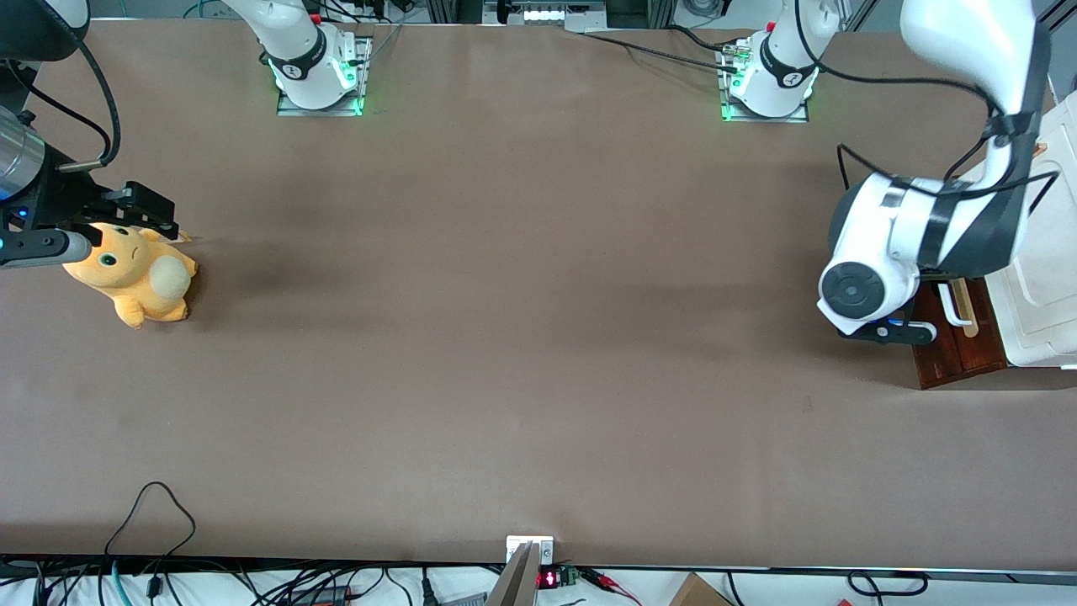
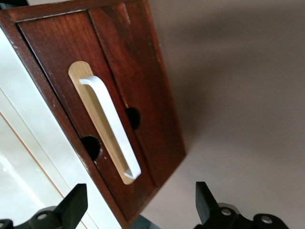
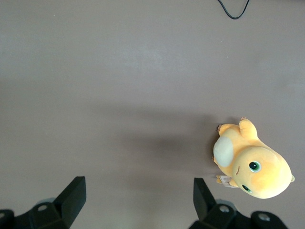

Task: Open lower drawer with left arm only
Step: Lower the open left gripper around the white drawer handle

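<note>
Brown surface (image 1: 505, 337) carries the lower drawer (image 2: 119, 95), its white handle (image 2: 112, 126) facing the left arm's hand (image 2: 138, 210), fingers spread wide, gripping nothing.

A: The lower drawer (image 2: 119, 100) looks like dark reddish-brown wood with a slight sheen, and its white handle (image 2: 112, 126) like smooth plastic on a pale wooden strip.

B: The left arm (image 1: 917, 227) is glossy white plastic; its gripper (image 2: 138, 210), spread in front of the drawer, matt black. The surface (image 1: 505, 337) is matt brown, the toy (image 1: 135, 273) soft orange plush.
</note>
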